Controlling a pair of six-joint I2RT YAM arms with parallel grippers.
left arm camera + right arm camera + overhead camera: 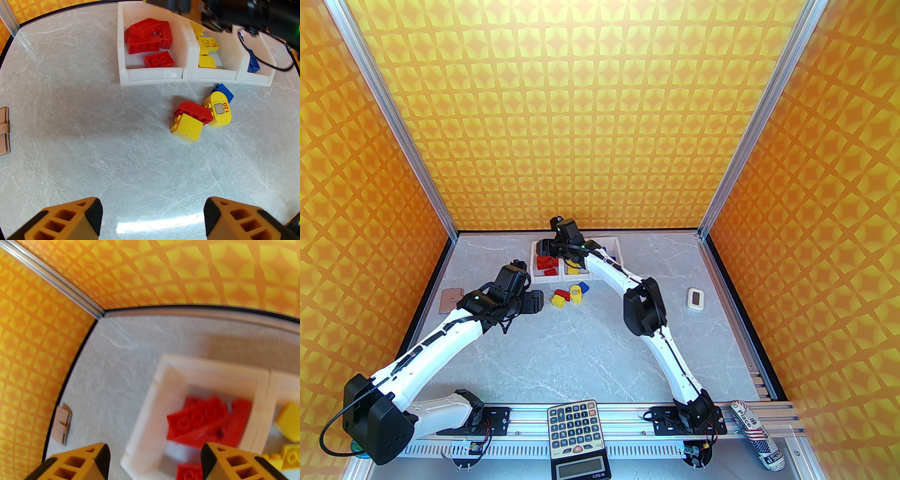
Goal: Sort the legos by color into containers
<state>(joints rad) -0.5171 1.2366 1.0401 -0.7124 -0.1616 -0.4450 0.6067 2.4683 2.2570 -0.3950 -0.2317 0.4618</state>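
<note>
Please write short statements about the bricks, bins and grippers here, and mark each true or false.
1. One bin holds only red bricks. True.
2. Every brick is already sorted. False: a red curved brick, a yellow square brick, a yellow rounded brick and a blue brick lie on the table before the bins.
3. The left gripper is open and empty. True.
4. The right gripper holds a blue brick. False: it is open and empty, over the red bricks.

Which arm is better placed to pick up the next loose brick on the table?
Left, probably. The left pincer is open and faces the loose bricks; the right pincer hangs above the red-brick bin.
</note>
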